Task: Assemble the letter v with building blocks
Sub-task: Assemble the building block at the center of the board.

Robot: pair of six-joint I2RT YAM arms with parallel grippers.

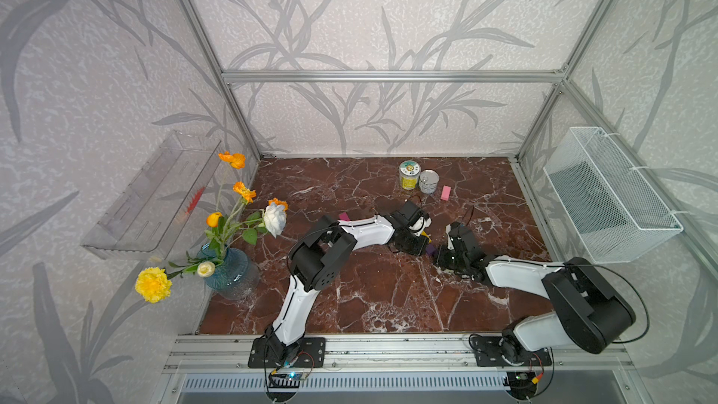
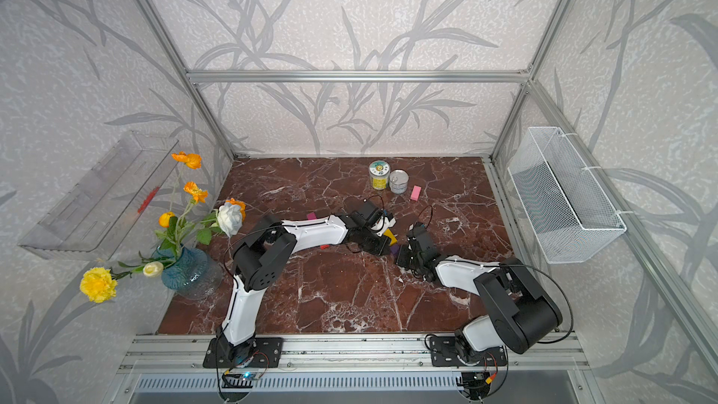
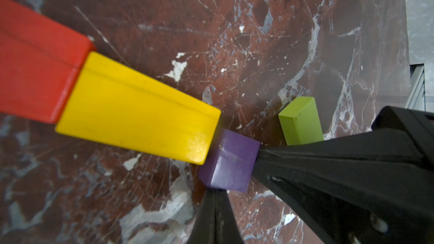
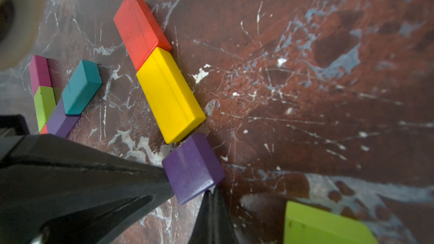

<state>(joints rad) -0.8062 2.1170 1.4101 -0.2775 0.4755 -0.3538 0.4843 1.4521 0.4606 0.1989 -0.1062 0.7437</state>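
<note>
Both arms meet over the middle of the marble table [image 1: 388, 305], and I'd call the job about half done. One stroke is laid: a red block [image 3: 35, 59] and a yellow block [image 3: 136, 113] sit end to end, with the purple cube [image 3: 229, 160] at the yellow one's near end, not quite squared to it. The left gripper [image 3: 215, 193] and the right gripper [image 4: 211, 194] are both closed tight and hold nothing. Each presses its tip against a different side of the cube (nudging it into the corner, I'd guess). The second stroke isn't laid. A lime green block [image 3: 299, 122] lies loose just beside the cube. A teal block [image 4: 81, 88] and a magenta block [image 4: 40, 72] sit clustered with others further left, and a pink block [image 1: 446, 193] lies far back by the tin cans [image 1: 408, 176].
</note>
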